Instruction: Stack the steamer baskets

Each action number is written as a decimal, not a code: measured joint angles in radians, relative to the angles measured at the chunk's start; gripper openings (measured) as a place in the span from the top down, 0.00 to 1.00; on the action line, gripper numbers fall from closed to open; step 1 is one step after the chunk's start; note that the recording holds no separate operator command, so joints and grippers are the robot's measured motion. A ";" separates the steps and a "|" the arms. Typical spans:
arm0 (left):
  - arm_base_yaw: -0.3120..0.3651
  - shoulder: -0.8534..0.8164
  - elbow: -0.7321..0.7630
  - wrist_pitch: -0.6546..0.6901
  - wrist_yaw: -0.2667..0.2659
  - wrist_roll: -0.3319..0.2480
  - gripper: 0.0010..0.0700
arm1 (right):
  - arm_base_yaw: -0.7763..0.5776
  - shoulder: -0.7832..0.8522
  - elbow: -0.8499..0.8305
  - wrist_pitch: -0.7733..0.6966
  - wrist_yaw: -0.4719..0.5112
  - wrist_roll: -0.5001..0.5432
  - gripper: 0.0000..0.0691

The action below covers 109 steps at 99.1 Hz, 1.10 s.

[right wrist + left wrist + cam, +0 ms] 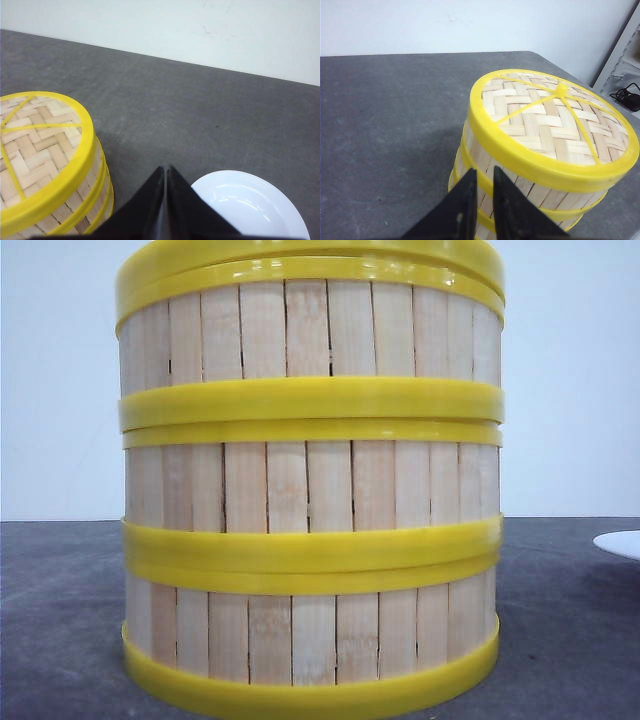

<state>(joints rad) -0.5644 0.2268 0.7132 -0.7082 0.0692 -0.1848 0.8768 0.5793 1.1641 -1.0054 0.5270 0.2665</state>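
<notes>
Three steamer baskets [310,490] stand stacked in one column on the dark grey table, close to the front camera, with pale slat walls and yellow rims. A woven bamboo top with yellow ribs [555,122] closes the stack. In the left wrist view my left gripper [485,171] hovers beside the stack's upper wall, its black fingers a narrow gap apart with nothing held. My right gripper [165,168] is shut and empty, above bare table between the stack [45,150] and the plate. Neither gripper shows in the front view.
A flat white plate [250,205] lies on the table to the right of the stack, and its edge [620,542] shows in the front view. A white wall runs behind the table. A white frame with black cables [626,95] stands past the table's corner.
</notes>
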 joint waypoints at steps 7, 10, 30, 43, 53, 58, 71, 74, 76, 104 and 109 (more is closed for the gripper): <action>0.000 0.000 0.000 0.000 0.000 0.000 0.97 | 0.000 0.000 0.000 0.000 0.000 0.000 0.99; 0.000 0.000 0.000 0.000 0.000 0.000 0.97 | 0.000 0.000 0.000 0.000 0.000 0.000 0.99; 0.000 0.000 0.000 0.001 0.000 0.000 0.97 | 0.000 0.000 0.000 0.000 0.000 0.000 0.99; 0.023 -0.001 0.000 0.033 -0.023 0.023 0.97 | 0.000 0.000 0.000 0.000 0.000 0.000 0.99; 0.069 -0.005 0.000 0.054 -0.027 0.066 0.97 | 0.000 0.000 0.000 0.000 0.000 0.000 0.99; 0.098 -0.005 -0.001 0.057 -0.027 0.090 0.97 | 0.000 0.000 0.000 0.000 0.000 0.000 0.99; 0.196 -0.006 -0.049 0.154 -0.027 0.150 0.97 | 0.000 0.000 0.000 0.000 0.000 0.000 0.99; 0.220 -0.006 -0.071 0.182 -0.027 0.164 0.97 | 0.000 0.000 0.000 0.000 0.000 0.000 0.99; 0.237 -0.006 -0.087 0.199 -0.027 0.172 0.97 | 0.000 0.000 0.000 0.000 0.000 0.000 0.99; 0.422 -0.018 -0.362 0.405 -0.112 0.200 0.97 | 0.000 0.000 0.000 0.000 0.000 0.000 0.99; 0.448 -0.032 -0.404 0.415 -0.135 0.196 0.97 | 0.000 0.000 0.000 0.000 0.000 0.000 0.99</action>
<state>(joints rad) -0.1165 0.1947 0.3096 -0.2932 -0.0662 0.0116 0.8768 0.5793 1.1641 -1.0050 0.5266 0.2665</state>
